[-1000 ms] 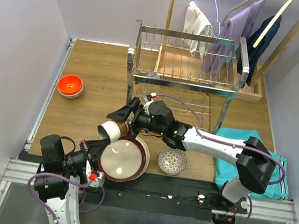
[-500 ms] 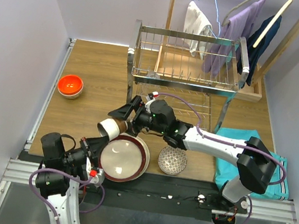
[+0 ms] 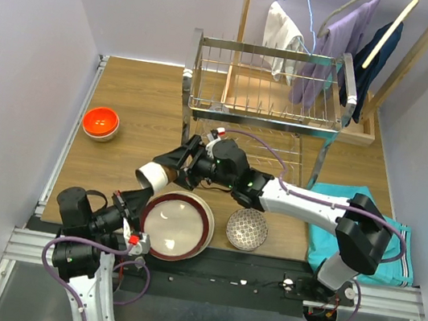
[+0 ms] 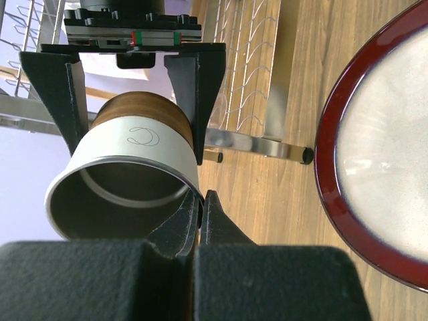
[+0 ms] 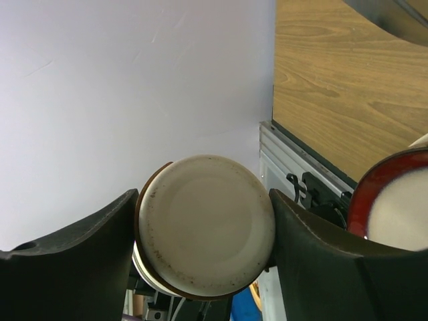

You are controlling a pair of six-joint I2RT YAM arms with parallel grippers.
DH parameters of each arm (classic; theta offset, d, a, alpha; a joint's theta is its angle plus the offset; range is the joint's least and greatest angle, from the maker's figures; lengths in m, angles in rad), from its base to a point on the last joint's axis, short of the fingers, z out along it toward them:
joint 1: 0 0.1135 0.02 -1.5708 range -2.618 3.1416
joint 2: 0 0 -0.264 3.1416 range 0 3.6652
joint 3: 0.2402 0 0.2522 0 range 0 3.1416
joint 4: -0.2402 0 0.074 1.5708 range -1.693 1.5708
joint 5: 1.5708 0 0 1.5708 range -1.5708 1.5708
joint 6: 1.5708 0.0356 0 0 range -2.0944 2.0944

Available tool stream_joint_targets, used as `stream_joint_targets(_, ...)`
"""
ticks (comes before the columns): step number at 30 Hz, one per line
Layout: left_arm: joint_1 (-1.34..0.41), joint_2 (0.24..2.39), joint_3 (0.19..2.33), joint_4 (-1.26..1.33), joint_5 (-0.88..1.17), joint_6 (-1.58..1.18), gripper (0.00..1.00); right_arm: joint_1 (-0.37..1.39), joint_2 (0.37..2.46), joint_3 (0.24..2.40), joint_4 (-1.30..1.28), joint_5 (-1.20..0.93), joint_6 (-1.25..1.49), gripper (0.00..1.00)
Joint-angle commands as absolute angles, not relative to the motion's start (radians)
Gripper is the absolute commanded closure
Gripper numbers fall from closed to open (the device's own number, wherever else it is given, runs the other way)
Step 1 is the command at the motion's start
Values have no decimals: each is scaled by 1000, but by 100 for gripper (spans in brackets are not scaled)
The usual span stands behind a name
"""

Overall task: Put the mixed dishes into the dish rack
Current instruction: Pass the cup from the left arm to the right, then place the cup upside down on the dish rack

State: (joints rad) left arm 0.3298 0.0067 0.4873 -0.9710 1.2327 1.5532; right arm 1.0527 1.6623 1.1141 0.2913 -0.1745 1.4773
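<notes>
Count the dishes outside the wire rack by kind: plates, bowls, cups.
Plates: 2, the red-rimmed plate and the cream plate under it
Bowls: 3, the orange bowl, the whitish bowl under it and the patterned bowl
Cups: 1, the beige cup
Total: 6

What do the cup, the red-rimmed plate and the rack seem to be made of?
The cup is probably glazed ceramic: brown lower body, cream band at the rim with a soft sheen, and a thin, even wall. The plate looks like glossy glazed ceramic or stoneware; light reflects off its cream centre and dark red rim. The rack is metal wire with a shiny, chrome-like finish.
</notes>
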Motion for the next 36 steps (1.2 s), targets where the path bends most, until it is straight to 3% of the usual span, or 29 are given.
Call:
stream_joint_targets(1, 333, -183, 472, -968, 1204, 1519, 100, 1071, 1671, 1169, 364, -201, 1451, 33)
stream_joint_targets(2, 333, -184, 477, -971, 1209, 1519, 100, 1072, 1669, 1166, 368, -196, 1427, 35)
stream_joint_targets(3, 333, -184, 483, -974, 1216, 1522, 86, 1072, 1666, 1164, 365, -189, 1407, 37)
stream_joint_targets(5, 333, -184, 503, -977, 1230, 1513, 67, 1069, 1651, 1148, 379, -170, 1349, 38)
stream_joint_targets(6, 331, -184, 511, -976, 1233, 1505, 50, 1066, 1643, 1138, 390, -173, 1251, 41)
stream_joint_targets(9, 331, -183, 548, -916, 1224, 1370, 30, 1057, 1617, 1098, 359, -183, 1076, 43)
stream_joint_targets(16, 325, -178, 644, -801, 1083, 1175, 21, 1037, 1539, 1002, 256, -155, 775, 44)
stream_joint_targets(21, 325, -175, 693, -766, 985, 1074, 20, 1038, 1491, 928, 216, -92, 511, 47)
stream_joint_targets(29, 322, -173, 678, -696, 833, 971, 20, 1037, 1408, 792, 337, -23, 309, 50)
stream_joint_targets(36, 324, -179, 703, -765, 818, 963, 20, 1037, 1324, 750, 390, -8, 33, 51)
